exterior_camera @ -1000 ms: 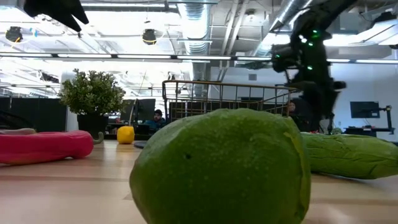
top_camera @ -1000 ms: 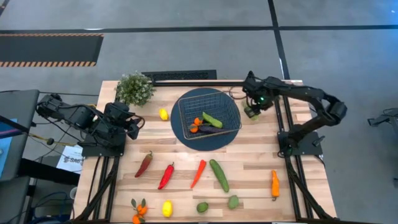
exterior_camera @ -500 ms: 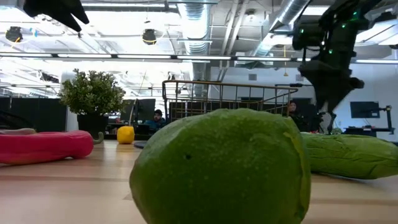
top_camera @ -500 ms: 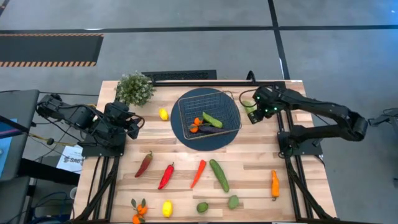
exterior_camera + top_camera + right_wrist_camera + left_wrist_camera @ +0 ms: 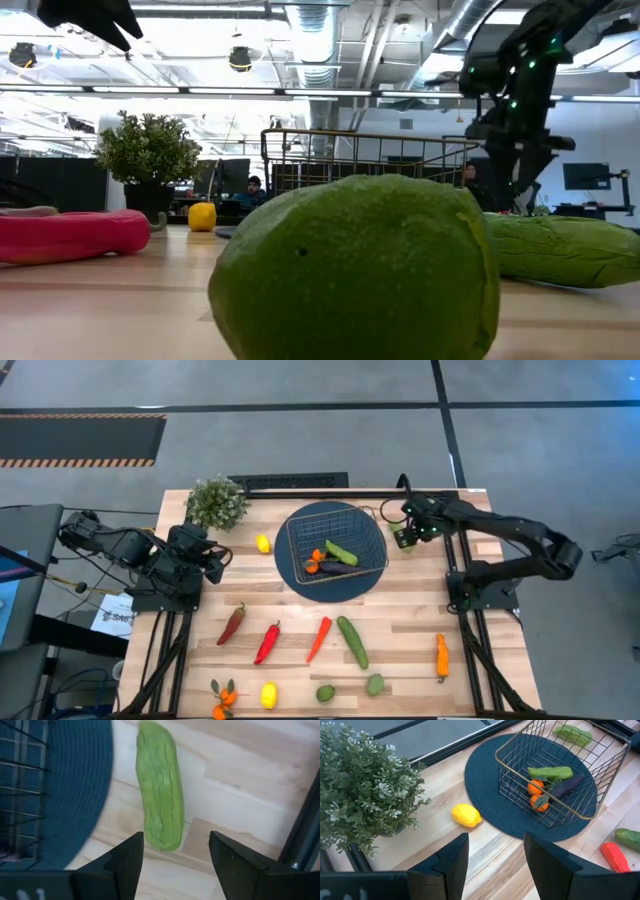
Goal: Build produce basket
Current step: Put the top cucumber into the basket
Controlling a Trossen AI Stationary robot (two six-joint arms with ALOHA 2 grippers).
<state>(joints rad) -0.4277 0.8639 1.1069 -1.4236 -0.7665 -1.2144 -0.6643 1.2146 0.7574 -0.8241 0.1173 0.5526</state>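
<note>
Beside the basket (image 5: 336, 544) — right hand (image 5: 172, 855) spread wide over a cucumber (image 5: 159, 811) on wood.

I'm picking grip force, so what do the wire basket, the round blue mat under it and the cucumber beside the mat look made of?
The square wire-mesh basket looks like thin metal rod with a brassy sheen.

The dark blue round mat seems woven fibre or cord, matte, with concentric ribbing.

The green toy cucumber looks like moulded plastic or foam with a dull, pebbled skin; which one is unclear.
</note>
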